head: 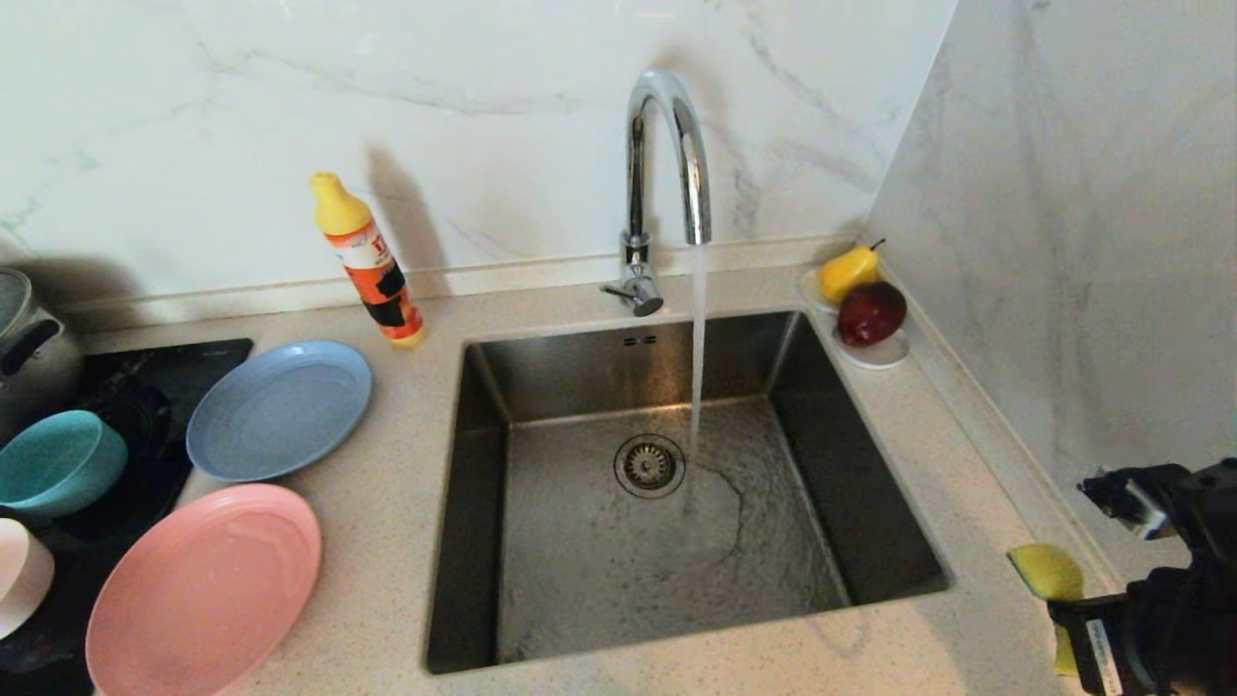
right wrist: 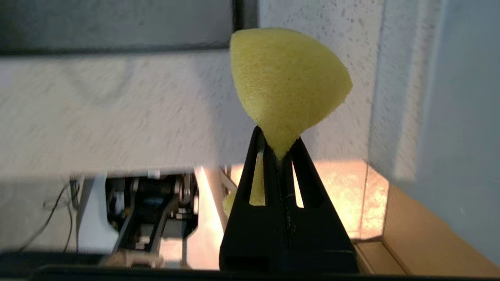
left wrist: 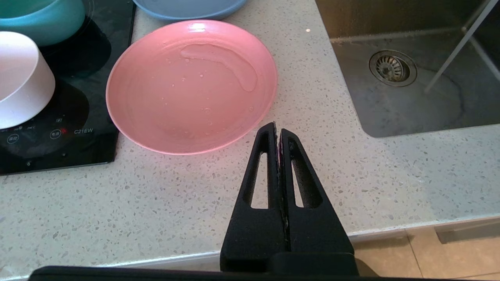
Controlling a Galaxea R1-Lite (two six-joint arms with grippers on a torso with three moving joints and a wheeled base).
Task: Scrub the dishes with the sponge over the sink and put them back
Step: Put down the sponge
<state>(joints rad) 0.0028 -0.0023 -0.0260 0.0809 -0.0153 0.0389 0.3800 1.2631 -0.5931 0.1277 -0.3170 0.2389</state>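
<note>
The yellow sponge (head: 1046, 570) is pinched at its middle in my right gripper (head: 1061, 611), which is shut on it above the counter just right of the sink (head: 870, 464). In the right wrist view the sponge (right wrist: 287, 78) bulges out past the right gripper (right wrist: 278, 142). The dishes lie left of the sink: a grey-blue plate (head: 278, 409), a pink plate (head: 203, 590), a teal bowl (head: 58, 462) and a pale bowl (head: 19, 575). My left gripper (left wrist: 277, 130) is shut and empty, above the counter's front edge beside the wet pink plate (left wrist: 187, 89).
Water runs from the chrome faucet (head: 667, 145) onto the sink floor near the drain (head: 649, 465). A detergent bottle (head: 372, 261) stands by the back wall. A white fruit dish (head: 875, 356) sits at the back right corner. A pot (head: 29, 348) stands on the black hob (head: 164, 372).
</note>
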